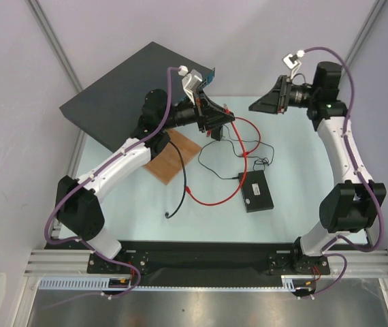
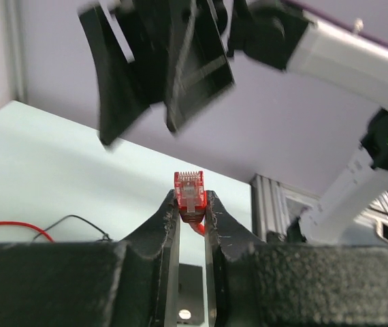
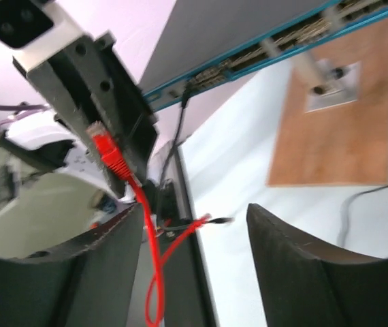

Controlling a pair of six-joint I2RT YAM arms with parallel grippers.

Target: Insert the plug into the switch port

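My left gripper [image 1: 227,116] is shut on the red plug [image 2: 189,193], which stands out from its fingertips, raised above the table. The plug also shows in the right wrist view [image 3: 107,152]. Its thin red cable [image 1: 248,146] loops down across the table. A small flat black box [image 1: 257,191] lies on the table at centre right, below and to the right of the plug. My right gripper [image 1: 261,103] is open and empty, held high, facing the left gripper a short way off. Its spread fingers [image 2: 129,75] hang above the plug in the left wrist view.
The switch, a large dark grey rack unit [image 1: 129,85] with a blue front [image 3: 262,54], sits at the back left. A wooden board [image 1: 175,160] lies under the left arm. A thicker black cable [image 1: 182,194] and a thin black wire [image 1: 216,153] trail across the middle of the table.
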